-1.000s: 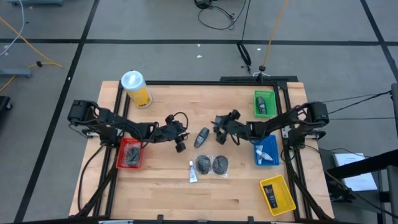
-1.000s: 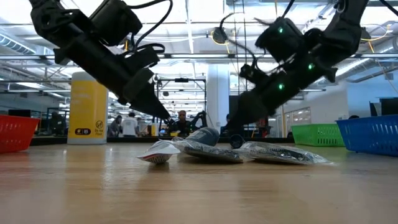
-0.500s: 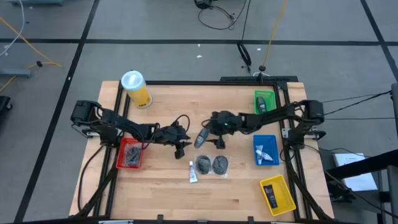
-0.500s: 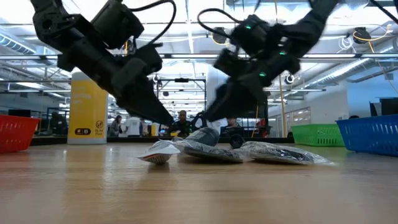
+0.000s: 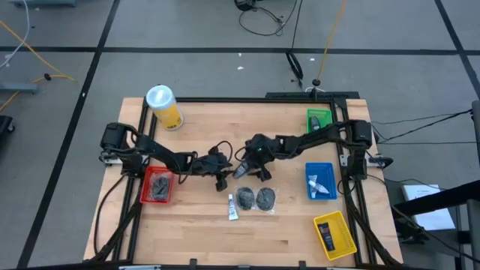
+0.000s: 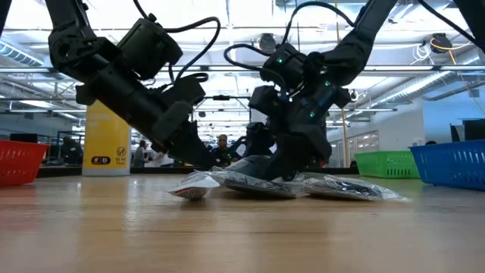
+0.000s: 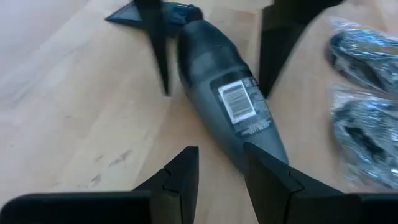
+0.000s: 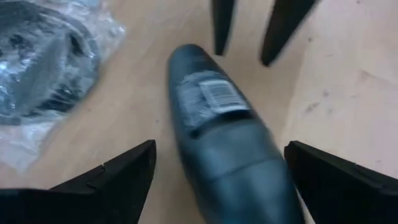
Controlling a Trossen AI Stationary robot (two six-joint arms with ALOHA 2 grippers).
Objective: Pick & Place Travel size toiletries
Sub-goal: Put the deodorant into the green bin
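Observation:
A small dark bottle [image 5: 242, 166] with a barcode label lies flat on the wood between both grippers. My right gripper [image 8: 217, 149] is open wide and low, one finger on each side of the bottle [image 8: 217, 130], not touching. My left gripper [image 7: 217, 152] is open narrowly at the bottle's other end [image 7: 233, 109], also just above the table. Two round dark packets [image 5: 256, 198] in clear wrap and a thin white-blue tube [image 5: 232, 207] lie nearer the table's near edge. In the low view both grippers converge on the bottle [image 6: 254, 163].
A red bin [image 5: 156, 185] with dark packets sits at the left. The green bin [image 5: 318, 122], blue bin [image 5: 320, 180] and yellow bin [image 5: 334, 234] line the right side. A yellow canister with a white lid [image 5: 163, 106] stands at the far left corner.
My right gripper has turned, moved a little left from just right of the bottle, come down, and now straddles the bottle, still open. My left gripper has dipped slightly toward the table at the bottle's other end. The bottle, packets and tube have stayed put.

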